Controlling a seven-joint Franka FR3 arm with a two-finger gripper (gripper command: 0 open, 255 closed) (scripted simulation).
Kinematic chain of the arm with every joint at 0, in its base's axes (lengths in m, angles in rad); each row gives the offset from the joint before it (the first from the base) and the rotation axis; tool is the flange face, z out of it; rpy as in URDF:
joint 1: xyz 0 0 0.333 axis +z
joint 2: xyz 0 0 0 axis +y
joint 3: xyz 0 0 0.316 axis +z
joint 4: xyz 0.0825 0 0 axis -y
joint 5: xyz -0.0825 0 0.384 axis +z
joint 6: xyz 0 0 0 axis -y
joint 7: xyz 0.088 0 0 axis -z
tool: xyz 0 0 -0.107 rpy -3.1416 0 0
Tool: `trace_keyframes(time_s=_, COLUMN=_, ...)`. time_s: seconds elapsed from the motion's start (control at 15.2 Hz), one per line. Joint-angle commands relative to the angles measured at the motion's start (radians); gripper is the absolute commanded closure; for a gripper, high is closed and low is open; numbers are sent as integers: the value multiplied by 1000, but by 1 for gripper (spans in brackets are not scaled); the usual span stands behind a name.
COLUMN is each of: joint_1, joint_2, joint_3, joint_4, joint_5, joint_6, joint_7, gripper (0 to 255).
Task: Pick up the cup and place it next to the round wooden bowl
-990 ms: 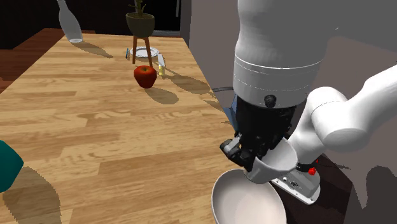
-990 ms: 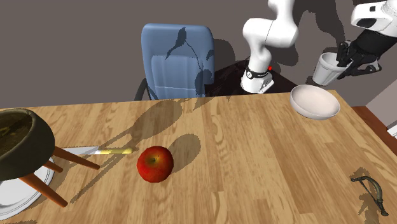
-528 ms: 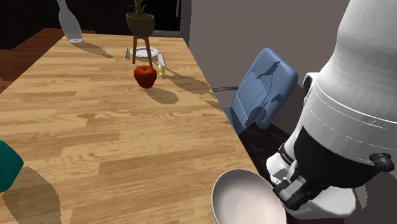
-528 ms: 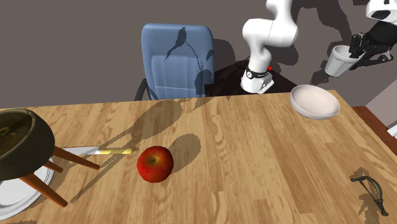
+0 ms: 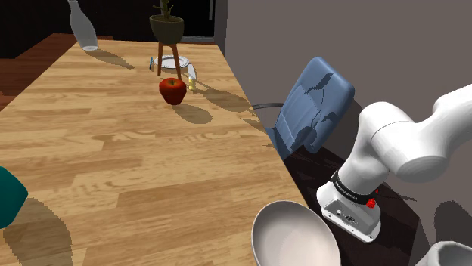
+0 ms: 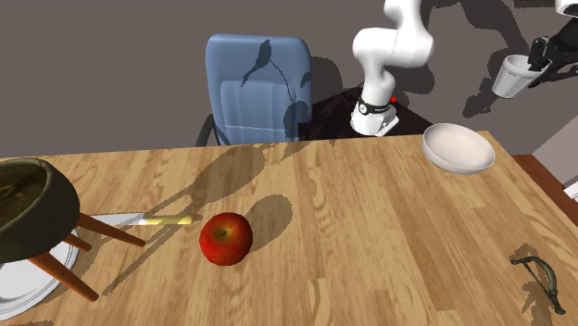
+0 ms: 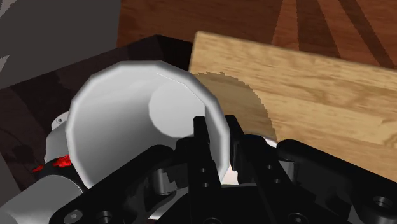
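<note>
One white cup (image 6: 512,76) rides high in the air with the jaws clamped on it. The wrist view has one black finger (image 7: 202,149) inside the rim and the other outside, the cup's wall pinched between them. That rim pinch makes sense: the cup looks too wide to span, so a bite on the wall is the surer hold, though it leaves the cup tipped, mouth turned back toward the hand. In the second exterior view it hangs out past the surface's (image 6: 370,245) far right corner, on the side of the arm's base (image 6: 375,111), well apart from any wood. The bowl (image 6: 458,148), drawn pale and plain rather than woody, sits just inside that same corner, close to two edges. By the look of it this is mid-carry, with the setting-down not yet begun. The bare planks on the bowl's inward side seem the likeliest landing spot, since the edge side offers little room. Elsewhere on the light plank surface there's a red apple (image 6: 226,238) midway, and a knife (image 6: 162,220) and a plate (image 6: 23,282) by a dark pot on wooden legs (image 6: 28,208). A dark curved handle (image 6: 539,278) lies near the right edge. A blue chair (image 6: 257,88) stands at the far edge before a grey wall (image 6: 111,74), over a dark wood floor (image 7: 191,16)
</note>
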Motion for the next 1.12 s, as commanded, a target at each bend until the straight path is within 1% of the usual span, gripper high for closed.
trace_keyframes(time_s=0.0, joint_1=20, joint_2=-15, joint_3=23, joint_4=8, joint_5=30, joint_6=-7, joint_7=41, gripper=255)
trace_keyframes(time_s=0.13, joint_1=31, joint_2=-22, joint_3=45, joint_4=19, joint_5=51, joint_6=-9, joint_7=72, gripper=255)
trace_keyframes(time_s=1.06, joint_1=32, joint_2=-18, joint_3=151, joint_4=-130, joint_5=124, joint_6=156, joint_7=29, gripper=255)
